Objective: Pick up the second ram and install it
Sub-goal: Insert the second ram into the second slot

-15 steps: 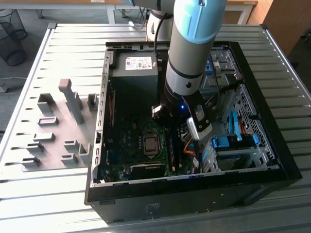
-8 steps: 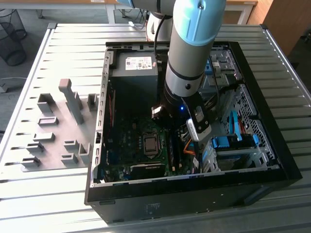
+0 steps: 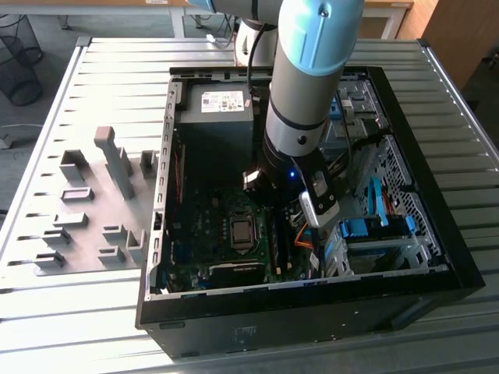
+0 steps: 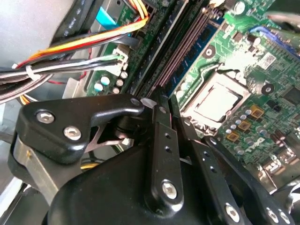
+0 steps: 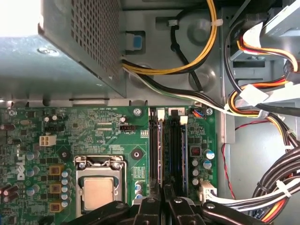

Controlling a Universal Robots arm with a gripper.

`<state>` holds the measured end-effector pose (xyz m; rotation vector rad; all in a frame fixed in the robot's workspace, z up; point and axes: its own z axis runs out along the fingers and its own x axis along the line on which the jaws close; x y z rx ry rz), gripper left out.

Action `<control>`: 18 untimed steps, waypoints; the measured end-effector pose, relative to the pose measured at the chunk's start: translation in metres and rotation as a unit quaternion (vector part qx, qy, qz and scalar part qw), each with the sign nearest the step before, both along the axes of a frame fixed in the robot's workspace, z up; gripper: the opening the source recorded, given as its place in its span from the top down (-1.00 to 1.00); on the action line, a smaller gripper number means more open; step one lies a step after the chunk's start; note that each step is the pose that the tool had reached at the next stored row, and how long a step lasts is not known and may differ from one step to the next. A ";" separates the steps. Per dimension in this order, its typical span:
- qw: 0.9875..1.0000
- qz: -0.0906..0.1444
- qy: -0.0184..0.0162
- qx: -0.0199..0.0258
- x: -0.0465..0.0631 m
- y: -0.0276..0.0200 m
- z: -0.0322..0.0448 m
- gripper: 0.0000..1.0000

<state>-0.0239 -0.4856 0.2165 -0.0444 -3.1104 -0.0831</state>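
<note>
Green circuit board (image 5: pixel 93 136) lies flat on the floor of the open black computer case (image 3: pixel 437 156), which sits at the centre and right of the exterior view. The grey and blue arm (image 3: pixel 312 93) reaches down from the top of that frame into the case. In both wrist views the gripper (image 5: pixel 164 206) hangs directly over the pair of long black slots beside the square metal processor socket (image 5: pixel 98 187). Its black fingers (image 4: pixel 161 136) are drawn close together on the thin top edge of the memory stick (image 5: pixel 159 154), which stands upright in the slot nearer the socket. Bundled cables (image 5: pixel 281 183) run just beside the slots on the far side from the socket. At the left of the exterior view, grey holder blocks (image 3: pixel 101 202) stand on the slatted metal table (image 3: pixel 78 312), well apart from the gripper.
</note>
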 end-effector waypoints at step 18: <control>1.000 0.000 0.000 0.001 0.000 -0.0040 0.0001 0.73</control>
